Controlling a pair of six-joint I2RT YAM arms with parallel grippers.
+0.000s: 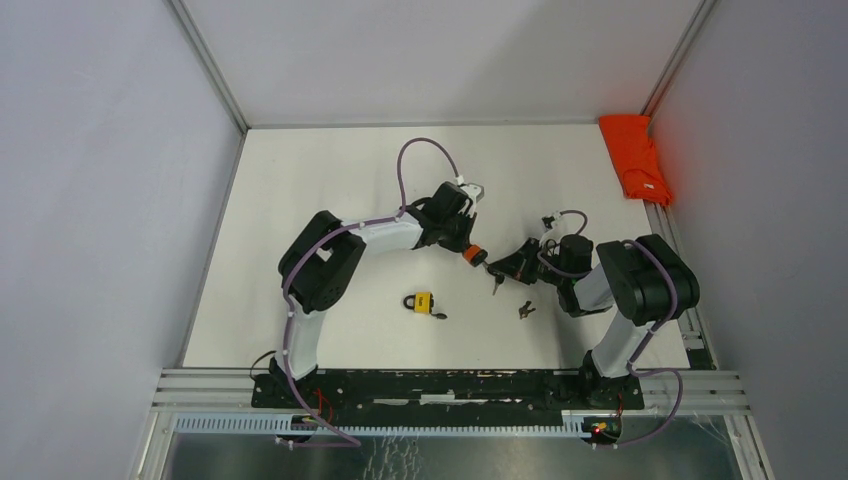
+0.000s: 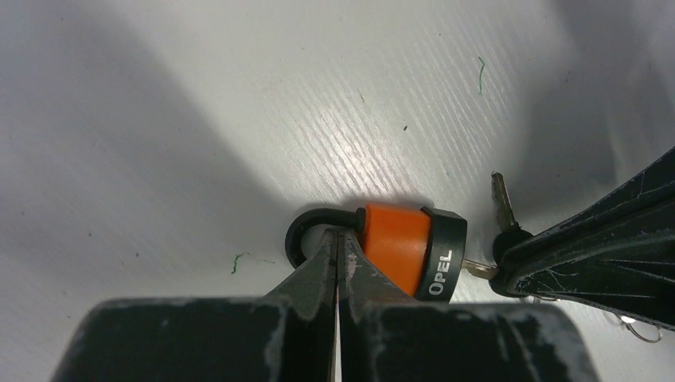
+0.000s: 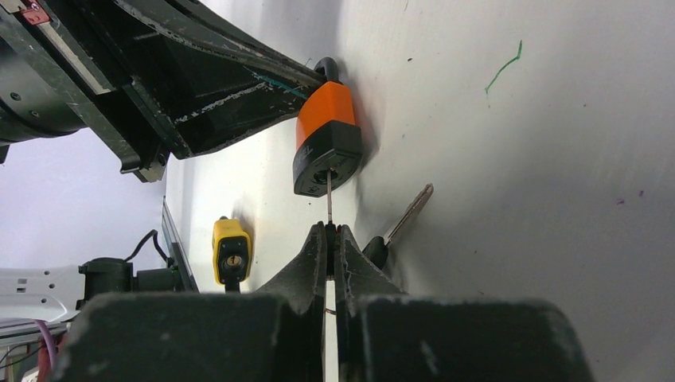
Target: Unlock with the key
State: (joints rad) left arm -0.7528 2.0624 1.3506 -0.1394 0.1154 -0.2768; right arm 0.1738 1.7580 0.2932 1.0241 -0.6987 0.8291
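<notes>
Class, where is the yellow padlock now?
Top view: the yellow padlock lies centrally, right of the left arm's elbow, apart from the orange padlock beyond it.

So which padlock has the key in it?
The orange padlock with the black base, gripped by the left pincer; the right pincer holds a silver key in its keyhole. The yellow padlock lies apart, untouched.

Hidden in right tool (image 3: 329,231) — the key (image 3: 328,199) head.

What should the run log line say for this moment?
left gripper: shut on orange padlock | right gripper: shut on key | key: inserted in orange padlock | yellow padlock: apart on table
</notes>
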